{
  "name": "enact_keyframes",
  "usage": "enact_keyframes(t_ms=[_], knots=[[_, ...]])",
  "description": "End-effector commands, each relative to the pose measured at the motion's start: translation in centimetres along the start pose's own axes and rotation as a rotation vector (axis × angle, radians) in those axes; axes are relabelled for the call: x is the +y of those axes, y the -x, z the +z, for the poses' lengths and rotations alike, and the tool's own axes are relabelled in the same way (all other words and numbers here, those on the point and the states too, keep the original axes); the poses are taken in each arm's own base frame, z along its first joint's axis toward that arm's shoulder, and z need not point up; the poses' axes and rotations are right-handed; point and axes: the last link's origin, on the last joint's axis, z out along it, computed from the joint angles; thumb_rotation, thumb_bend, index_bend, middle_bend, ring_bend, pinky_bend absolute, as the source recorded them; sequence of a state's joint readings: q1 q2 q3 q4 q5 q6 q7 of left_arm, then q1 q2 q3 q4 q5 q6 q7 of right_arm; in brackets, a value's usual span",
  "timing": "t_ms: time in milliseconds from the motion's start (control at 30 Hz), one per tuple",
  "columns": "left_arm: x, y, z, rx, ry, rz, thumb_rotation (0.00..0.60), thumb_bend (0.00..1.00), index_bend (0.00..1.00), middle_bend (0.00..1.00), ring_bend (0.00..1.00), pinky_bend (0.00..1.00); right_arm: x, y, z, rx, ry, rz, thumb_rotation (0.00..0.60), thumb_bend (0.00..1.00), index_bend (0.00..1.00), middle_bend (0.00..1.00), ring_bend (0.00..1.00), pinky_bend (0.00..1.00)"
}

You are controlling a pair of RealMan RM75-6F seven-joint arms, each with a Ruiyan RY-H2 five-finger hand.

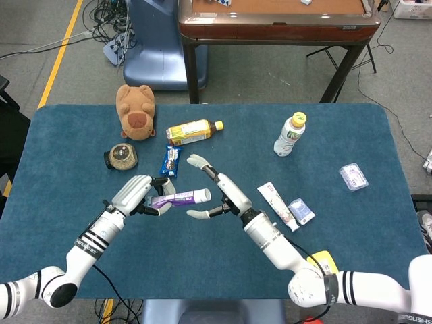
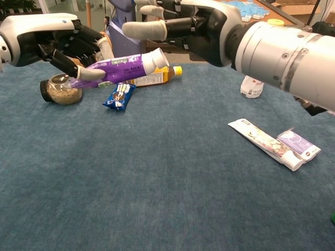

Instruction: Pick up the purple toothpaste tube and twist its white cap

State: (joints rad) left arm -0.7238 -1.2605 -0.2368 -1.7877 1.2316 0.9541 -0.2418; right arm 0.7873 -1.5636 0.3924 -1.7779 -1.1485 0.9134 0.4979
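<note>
Blue bench (image 1: 351, 236) — left hand (image 1: 135, 194) grips soft purple tube (image 1: 172, 199); right hand (image 1: 226, 196) spread, empty — take stiff white cap (image 1: 203, 196).

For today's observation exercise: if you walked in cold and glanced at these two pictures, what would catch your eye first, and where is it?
The purple toothpaste tube stands out, lifted off the blue table in the left hand, its white cap pointing at the right hand. That hand is spread open beside the cap, not gripping it. Behind, at the table's far left, sits a brown plush bear.
</note>
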Motion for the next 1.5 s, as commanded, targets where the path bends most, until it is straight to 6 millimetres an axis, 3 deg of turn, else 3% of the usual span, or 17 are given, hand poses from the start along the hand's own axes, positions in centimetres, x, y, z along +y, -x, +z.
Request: enact_keyframes(t_ms=[33,467,667,933,1100,1267,1500], knots=[[0.2,0.0,0.1,0.004,0.005,0.001,0.600,0.53,0.58,0.76,0.52,0.39,-0.1,0.4,0.7,-0.012,-0.004,0.026,0.579,0.00,0.00,0.00,0.00,0.00],[0.9,-0.4,0.1,0.017,0.026,-0.005,0.600,0.53,0.58,0.76,0.52,0.39,0.4,2.3,2.6,-0.044,-0.001,0.152,0.557,0.00,0.00,0.00,0.00,0.00],[1.0,-0.4,0.1,0.014,0.030,-0.013,0.600,0.53,0.58,0.76,0.52,0.39,0.5,3.0,3.1,-0.073,-0.022,0.214,0.516,0.00,0.00,0.00,0.00,0.00],[1.0,-0.6,0.2,0.014,0.029,-0.026,0.600,0.53,0.58,0.76,0.52,0.39,0.6,3.4,3.3,-0.083,-0.047,0.255,0.505,0.00,0.00,0.00,0.00,0.00],[1.1,-0.6,0.2,0.011,0.030,-0.038,0.600,0.53,0.58,0.76,0.52,0.39,0.6,3.8,3.3,-0.097,-0.057,0.291,0.441,0.00,0.00,0.00,0.00,0.00],[1.0,-0.7,0.2,0.011,0.031,-0.041,0.600,0.53,0.58,0.76,0.52,0.39,0.6,4.0,3.3,-0.109,-0.069,0.347,0.312,0.00,0.00,0.00,0.00,0.00],[1.1,-0.8,0.2,0.011,0.032,-0.052,0.600,0.53,0.58,0.76,0.52,0.39,0.7,4.3,3.6,-0.116,-0.081,0.373,0.281,0.00,0.00,0.00,0.00,0.00]])
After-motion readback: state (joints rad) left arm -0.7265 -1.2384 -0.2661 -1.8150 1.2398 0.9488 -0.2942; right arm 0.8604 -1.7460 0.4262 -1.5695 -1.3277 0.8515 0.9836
